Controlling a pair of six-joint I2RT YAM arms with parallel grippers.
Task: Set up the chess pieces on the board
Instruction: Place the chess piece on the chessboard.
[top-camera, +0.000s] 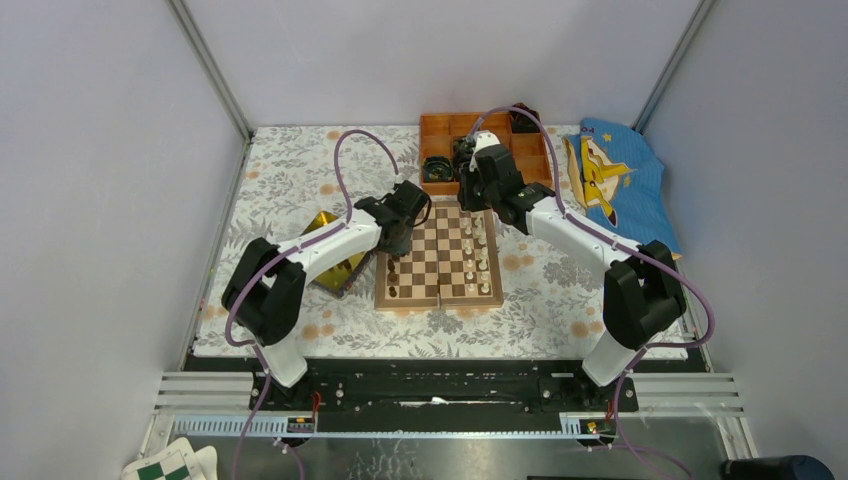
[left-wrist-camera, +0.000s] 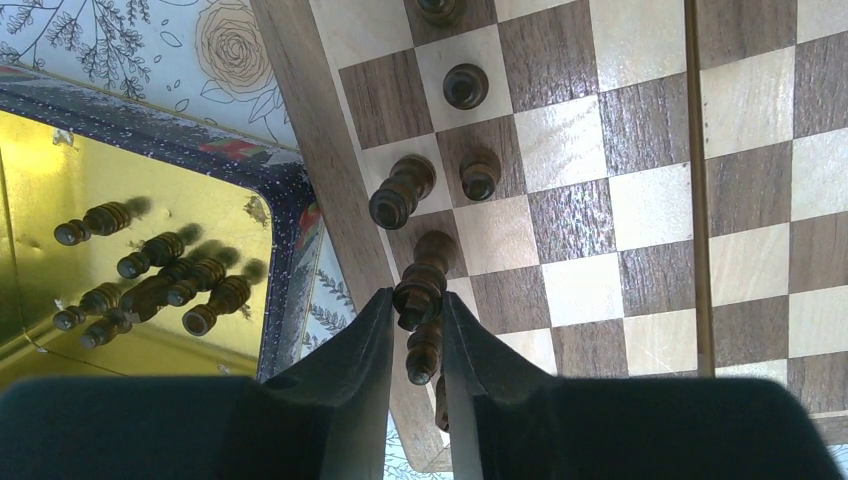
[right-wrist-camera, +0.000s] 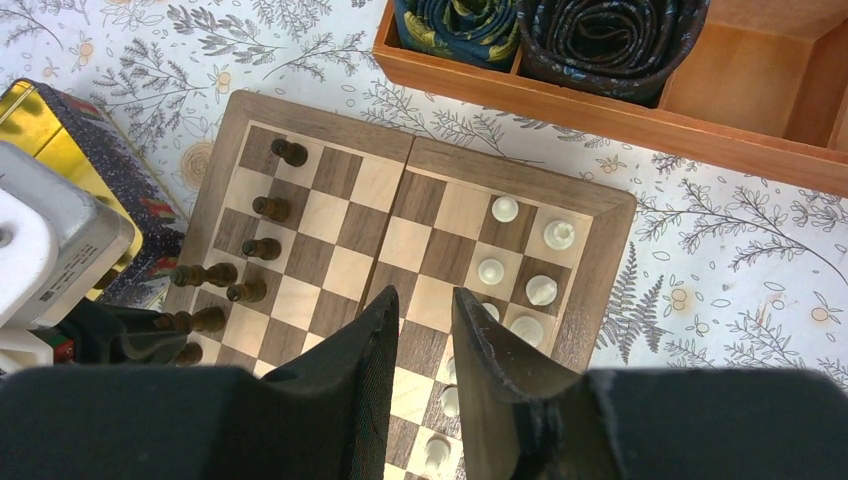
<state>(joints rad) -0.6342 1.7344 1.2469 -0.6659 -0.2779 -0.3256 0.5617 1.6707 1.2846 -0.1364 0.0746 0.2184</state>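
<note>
The left gripper is opening over a dark chess piece at the left edge of the board. The right gripper hovers over mid-board, jaws slightly apart and empty, with the pale pieces to its right.

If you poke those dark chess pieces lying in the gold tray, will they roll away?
Probably. The dark chess pieces lie on their sides and look round-bodied, so they would likely roll, curving since their bases look wider than their tops. The gold tray looks shiny, so they may slide too, though its wall should stop them.
</note>
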